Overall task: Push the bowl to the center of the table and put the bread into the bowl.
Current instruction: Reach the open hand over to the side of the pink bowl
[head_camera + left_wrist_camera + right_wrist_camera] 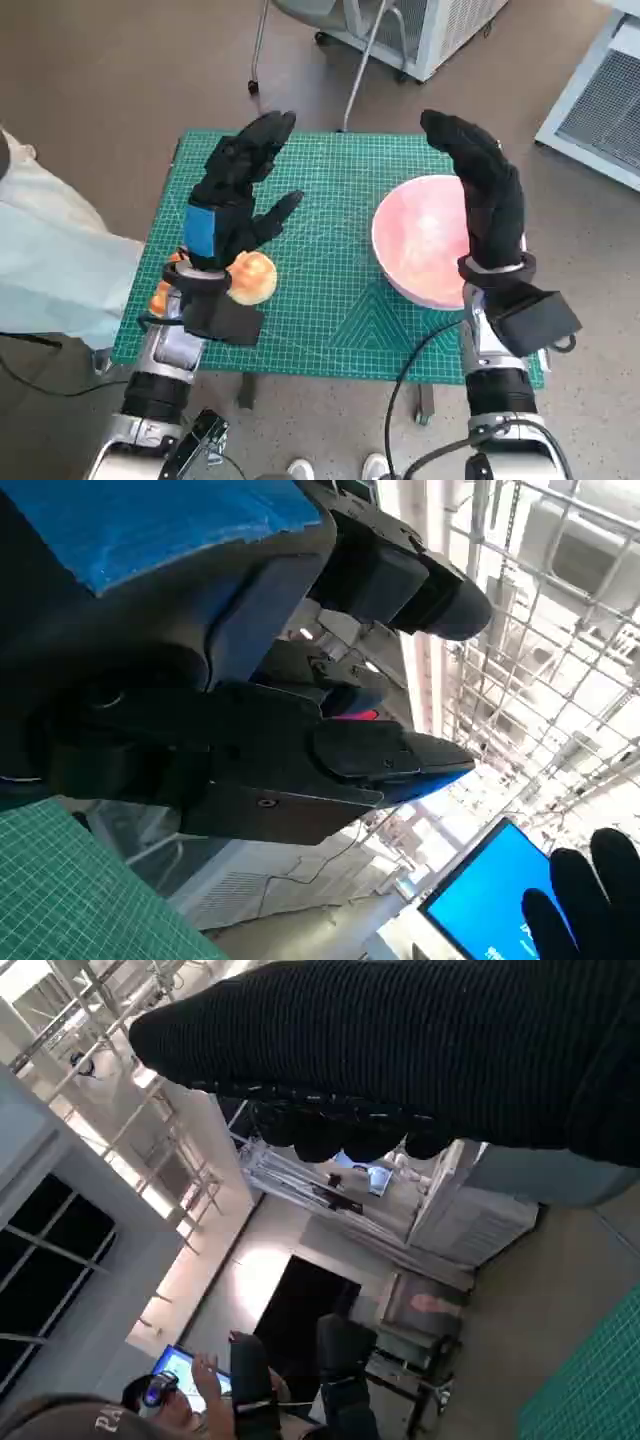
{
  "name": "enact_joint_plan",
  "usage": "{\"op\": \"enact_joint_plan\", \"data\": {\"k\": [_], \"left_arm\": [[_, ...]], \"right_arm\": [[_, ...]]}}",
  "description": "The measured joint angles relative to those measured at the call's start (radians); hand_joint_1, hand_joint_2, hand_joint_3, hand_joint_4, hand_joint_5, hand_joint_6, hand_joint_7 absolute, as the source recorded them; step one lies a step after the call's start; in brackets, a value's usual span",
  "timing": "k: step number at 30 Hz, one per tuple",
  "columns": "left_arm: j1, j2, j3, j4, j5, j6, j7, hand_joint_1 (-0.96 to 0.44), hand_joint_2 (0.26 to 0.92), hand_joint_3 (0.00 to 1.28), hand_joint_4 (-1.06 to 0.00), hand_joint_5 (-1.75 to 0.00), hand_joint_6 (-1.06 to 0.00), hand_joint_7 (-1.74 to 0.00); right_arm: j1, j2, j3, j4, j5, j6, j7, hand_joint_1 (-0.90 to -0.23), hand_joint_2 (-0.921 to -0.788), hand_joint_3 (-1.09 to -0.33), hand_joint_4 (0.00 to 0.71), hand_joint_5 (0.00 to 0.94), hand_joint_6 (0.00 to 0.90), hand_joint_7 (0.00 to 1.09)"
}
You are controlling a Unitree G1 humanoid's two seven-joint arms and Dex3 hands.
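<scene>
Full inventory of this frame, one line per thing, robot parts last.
bowl: 1, pink, on the mat's right side, partly under the right hand.
bread: 1 roll, golden tan, near the mat's left edge, beside the left wrist.
orange item: 1, at the mat's left edge, mostly hidden by the left arm; cannot tell what it is.
cutting mat: 1, green with a grid, covering the table.
chair legs: metal, on the floor beyond the table.
white cabinets: 2, one far right on the floor, one beyond the table behind the chair.
person: pale clothing, at the left edge.
left hand: black, blue tape, fingers spread, holding nothing.
right hand: black glove, fingers extended over the bowl, holding nothing.
</scene>
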State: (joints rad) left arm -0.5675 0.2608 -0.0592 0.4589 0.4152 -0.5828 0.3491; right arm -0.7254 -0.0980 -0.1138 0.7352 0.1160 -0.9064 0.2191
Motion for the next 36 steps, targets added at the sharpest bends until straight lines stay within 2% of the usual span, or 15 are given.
{"op": "enact_joint_plan", "data": {"k": [27,31,36], "left_arm": [[0.012,-0.005,0.000,-0.002,-0.002,-0.002,-0.007,-0.25,0.921,0.24,-0.47,0.00,-0.41,-0.38],[0.013,-0.010,-0.001,-0.002,-0.002,-0.003,-0.007,-0.25,0.921,0.24,-0.47,0.00,-0.41,-0.38],[0.014,-0.012,0.000,-0.002,-0.002,-0.003,-0.007,-0.25,0.921,0.24,-0.47,0.00,-0.41,-0.38]], "right_arm": [[0.002,-0.004,-0.001,-0.006,0.007,0.000,0.014,-0.550,-0.921,-0.728,0.408,0.001,0.071,0.79],[0.004,-0.026,-0.019,0.000,0.008,-0.010,0.014,-0.552,-0.921,-0.730,0.404,0.001,0.068,0.80],[0.004,-0.081,-0.069,0.062,0.007,-0.043,0.006,-0.558,-0.921,-0.718,0.409,0.003,0.093,0.76]]}}
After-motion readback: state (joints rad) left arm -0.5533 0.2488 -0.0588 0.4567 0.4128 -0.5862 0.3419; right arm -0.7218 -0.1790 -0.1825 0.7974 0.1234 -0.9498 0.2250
